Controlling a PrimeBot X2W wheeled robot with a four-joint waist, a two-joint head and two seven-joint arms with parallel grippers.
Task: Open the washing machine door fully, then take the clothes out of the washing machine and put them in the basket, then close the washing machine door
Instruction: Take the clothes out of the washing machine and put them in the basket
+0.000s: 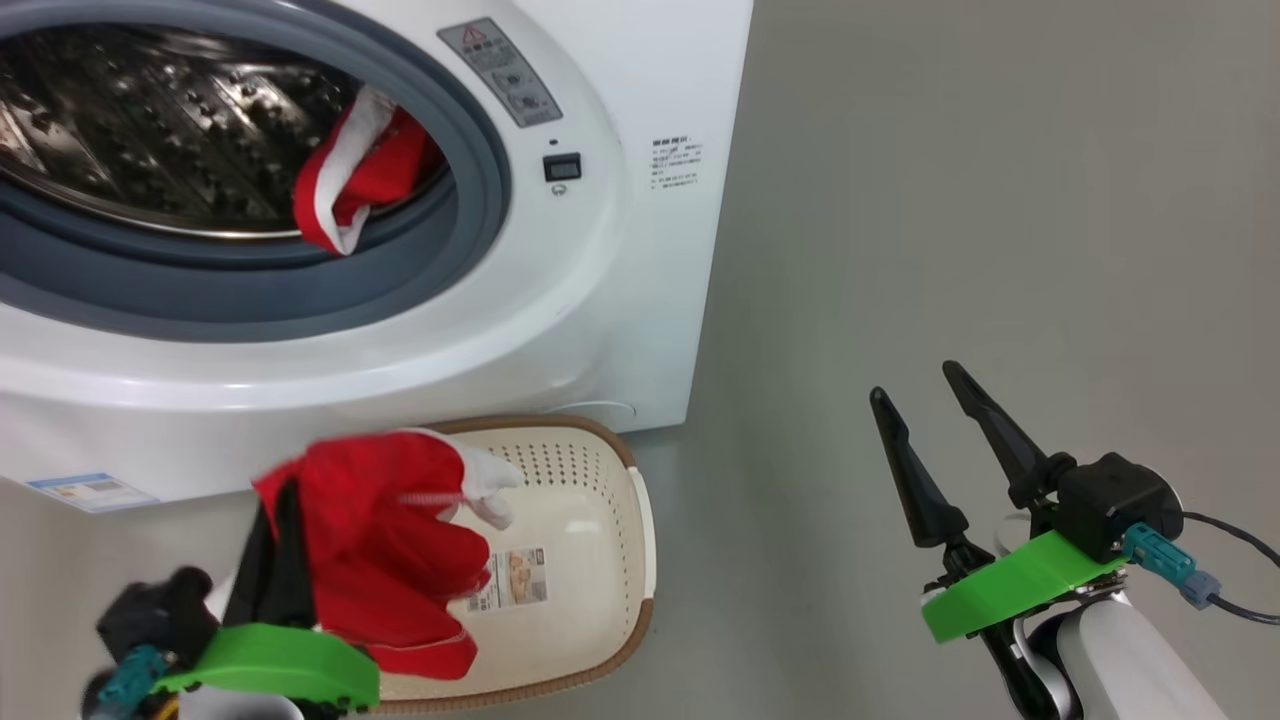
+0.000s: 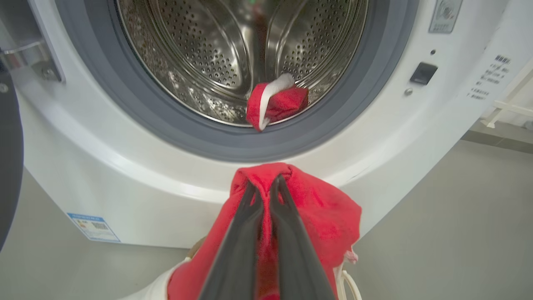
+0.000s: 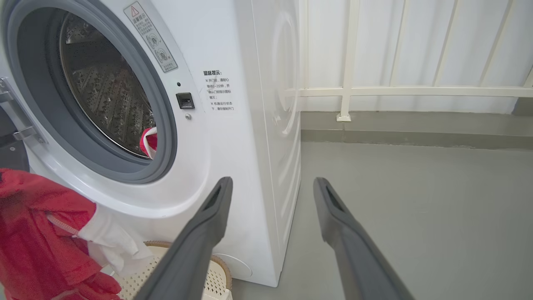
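The washing machine (image 1: 600,300) stands with its drum uncovered; the washing machine door (image 2: 8,166) shows as a black rim swung out at the left edge of the left wrist view. My left gripper (image 2: 264,183) is shut on a red garment with white trim (image 1: 380,550), one of the clothes. It hangs over the left part of the cream basket (image 1: 600,520) in front of the washer. A second red and white garment (image 1: 355,185) lies at the drum's lip on the grey ring. My right gripper (image 1: 912,383) stands open and empty over the floor to the right.
Bare grey floor (image 1: 1000,200) stretches to the right of the washer. A white railing (image 3: 374,91) runs along the wall behind. The basket (image 3: 216,275) sits tight against the washer's front lower panel.
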